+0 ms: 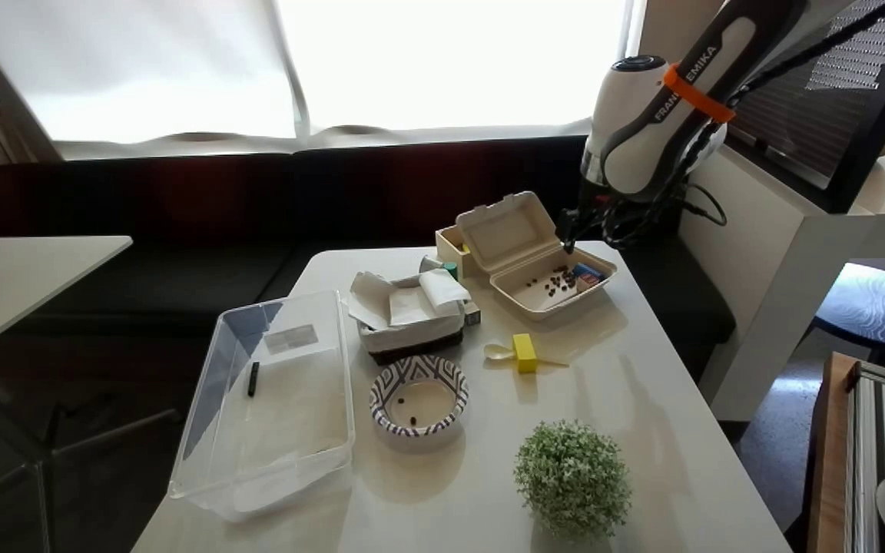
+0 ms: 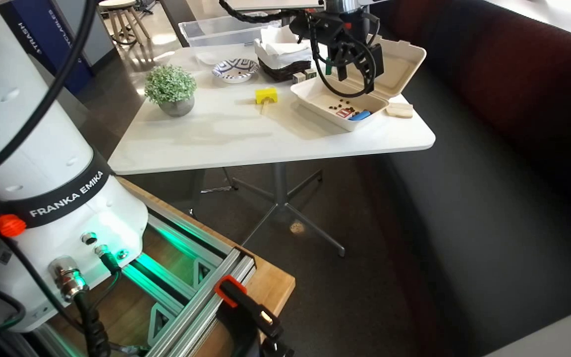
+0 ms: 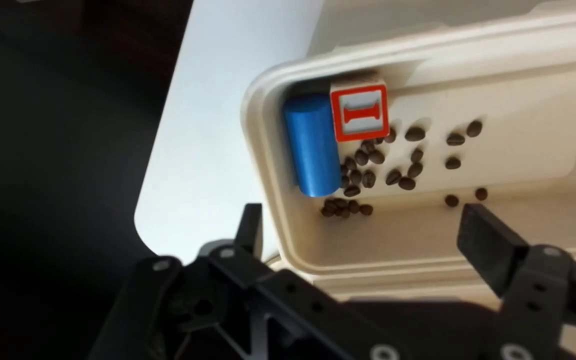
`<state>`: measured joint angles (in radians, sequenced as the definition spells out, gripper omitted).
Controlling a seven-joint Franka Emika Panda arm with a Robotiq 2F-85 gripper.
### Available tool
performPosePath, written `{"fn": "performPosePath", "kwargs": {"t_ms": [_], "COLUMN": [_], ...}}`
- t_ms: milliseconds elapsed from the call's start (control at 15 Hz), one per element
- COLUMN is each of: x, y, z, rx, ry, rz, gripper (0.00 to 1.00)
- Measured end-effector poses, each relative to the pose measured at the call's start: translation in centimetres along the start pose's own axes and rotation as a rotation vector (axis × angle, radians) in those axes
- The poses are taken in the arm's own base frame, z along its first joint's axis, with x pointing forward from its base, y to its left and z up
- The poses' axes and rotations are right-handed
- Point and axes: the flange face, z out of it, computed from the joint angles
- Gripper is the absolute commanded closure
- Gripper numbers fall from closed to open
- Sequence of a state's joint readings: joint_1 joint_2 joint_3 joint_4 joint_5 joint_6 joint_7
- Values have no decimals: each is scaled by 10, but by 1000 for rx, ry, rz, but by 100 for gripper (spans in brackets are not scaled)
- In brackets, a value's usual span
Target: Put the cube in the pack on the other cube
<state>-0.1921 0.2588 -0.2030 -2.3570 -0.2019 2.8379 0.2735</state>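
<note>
In the wrist view the gripper (image 3: pixel 360 217) stands wide, its two dark fingers (image 3: pixel 251 227) well apart and reaching in from six o'clock. In an exterior view the arm (image 1: pixel 646 127) slants down from about two o'clock to a bent wrist, and the gripper hangs beneath it above the pack (image 3: pixel 513 120), near the raised lid (image 1: pixel 508 230).

In the wrist view the cube (image 3: pixel 361 110) sits inside the pack at twelve o'clock from the gap between the fingers, its upper face framed in red around a red letter I. At eleven o'clock a blue cylinder (image 3: pixel 313 150) lies just beside the cube, along the pack's end wall. Dark beans (image 3: pixel 414 134) are scattered mostly from twelve round to two.

Farther out, in an exterior view, the other cube (image 1: pixel 525 353), plain yellow, is at about seven o'clock from the gripper, near the pack. A pale spoon (image 1: pixel 498 352) shows on both sides of it. From there the patterned bowl (image 1: pixel 431 399) is at eight o'clock and the plant (image 1: pixel 573 480) at five.
</note>
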Motion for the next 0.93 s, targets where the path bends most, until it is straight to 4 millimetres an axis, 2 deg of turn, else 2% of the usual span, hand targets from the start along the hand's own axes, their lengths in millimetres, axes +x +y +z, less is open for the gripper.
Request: {"fn": "performPosePath", "kwargs": {"t_ms": [400,933], "x": [1,-18], "y": [4,2], "z": [-1,33], "rx": [-3,-12], "ry": [3,-73], "rz": [-7,-77], "gripper": [0,0]}}
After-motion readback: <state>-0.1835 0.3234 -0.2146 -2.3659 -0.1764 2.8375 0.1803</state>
